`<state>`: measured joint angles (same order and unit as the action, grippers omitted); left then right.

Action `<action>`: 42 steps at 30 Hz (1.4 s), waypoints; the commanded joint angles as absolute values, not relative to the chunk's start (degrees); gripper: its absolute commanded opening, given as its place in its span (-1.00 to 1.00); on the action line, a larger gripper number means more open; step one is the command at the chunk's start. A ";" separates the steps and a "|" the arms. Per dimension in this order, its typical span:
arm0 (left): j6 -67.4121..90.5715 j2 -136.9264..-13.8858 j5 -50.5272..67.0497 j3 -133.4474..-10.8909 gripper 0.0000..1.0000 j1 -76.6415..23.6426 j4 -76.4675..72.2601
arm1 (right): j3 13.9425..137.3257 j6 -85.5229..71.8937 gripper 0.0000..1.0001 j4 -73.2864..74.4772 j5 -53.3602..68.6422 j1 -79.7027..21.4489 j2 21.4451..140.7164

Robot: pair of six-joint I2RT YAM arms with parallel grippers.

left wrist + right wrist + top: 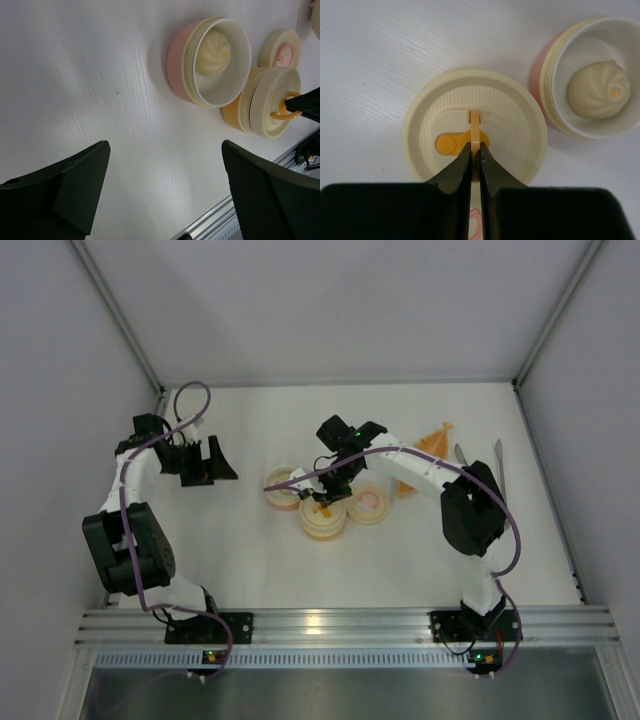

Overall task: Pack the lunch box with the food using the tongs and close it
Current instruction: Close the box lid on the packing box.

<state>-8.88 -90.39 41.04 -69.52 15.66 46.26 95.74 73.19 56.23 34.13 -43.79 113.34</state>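
Note:
The lunch box is a set of round tubs. An orange tub [324, 519] [235, 114] carries a cream ribbed lid [445, 115] [272, 100]. My right gripper [475, 149] [328, 496] is shut on that lid's upright yellow handle [475, 125]. Beside it an open pink tub [283, 486] [175, 60] [542, 75] holds the food, a pale beige ball [212, 47] [599, 90]. The silver tongs [499, 465] lie at the far right of the table. Left of the tubs, my left gripper [222, 464] [165, 147] hangs open over bare table with nothing between its fingers.
A pink-ringed lid [368, 504] [285, 50] lies flat right of the orange tub. An orange leaf-shaped dish [428, 446] sits behind the right arm. The aluminium rail [340, 622] [225, 220] runs along the near edge, and white walls enclose the table.

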 commanded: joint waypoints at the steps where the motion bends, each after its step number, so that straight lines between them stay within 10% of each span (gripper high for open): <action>1: -8.88 -90.26 41.49 -68.56 0.96 15.73 43.95 | 98.61 73.22 -1.00 57.48 36.21 -45.00 113.90; 42: -9.23 -90.79 40.69 -68.82 0.96 15.73 44.47 | 99.49 62.23 -1.00 58.88 35.15 -45.35 117.16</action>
